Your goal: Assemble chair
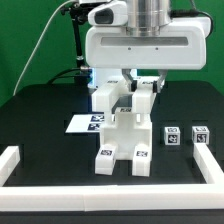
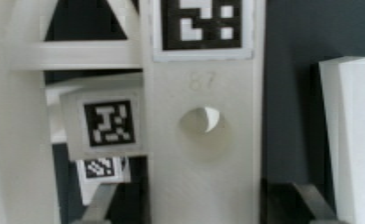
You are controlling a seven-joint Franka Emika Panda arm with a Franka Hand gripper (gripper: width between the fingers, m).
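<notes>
At table (image 1: 40,110) centre the chair (image 1: 122,140) stands upright, long axis vertical, directly beneath my end effector (image 1: 137,92), which straddles its top; it is clamped

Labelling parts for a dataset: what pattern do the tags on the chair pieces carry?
Black-and-white blocky squares; the tags show best in the wrist view.

This looks to me like a robot lab, for I see a big white robot arm (image 1: 140,45) over a black tabletop (image 1: 40,110) with a low white rail (image 1: 12,165) at its edge, a plain green wall (image 1: 25,45) behind, a black cable (image 1: 47,35), and square black-and-white tags (image 1: 143,153) on the white chair pieces (image 1: 122,135).
</notes>
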